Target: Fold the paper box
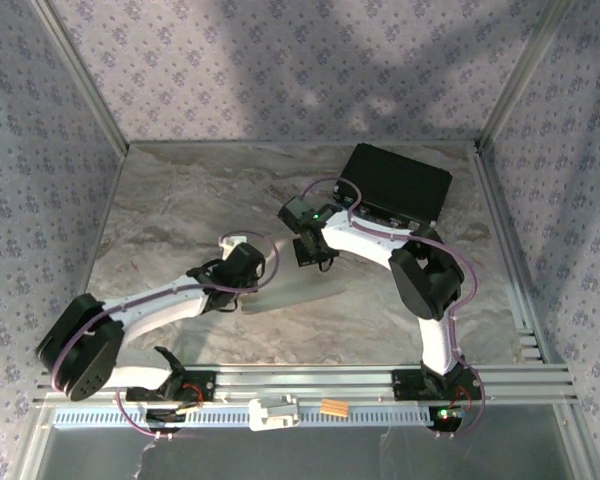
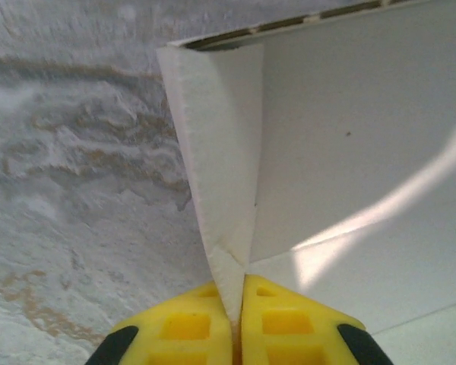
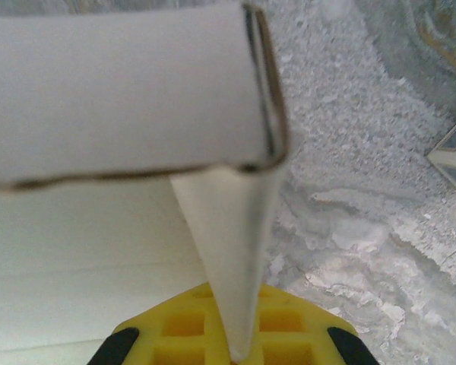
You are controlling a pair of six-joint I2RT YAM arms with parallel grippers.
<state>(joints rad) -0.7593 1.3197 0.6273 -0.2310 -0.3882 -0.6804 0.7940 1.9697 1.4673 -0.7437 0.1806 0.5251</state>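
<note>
Left tool [image 2: 237, 304], right tool [image 3: 239, 338]: both tight on paper box [image 2: 349, 137] flaps between them.

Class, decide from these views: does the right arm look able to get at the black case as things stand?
Probably not yet: the right gripper is shut on a flap of the paper box and must let go first. Otherwise the black case lies close behind it, seemingly nothing between.

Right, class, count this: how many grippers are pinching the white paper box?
2. The left gripper is shut on a creased flap at a corner of the paper box; the right gripper is shut on another thin flap, beneath a folded edge.
</note>
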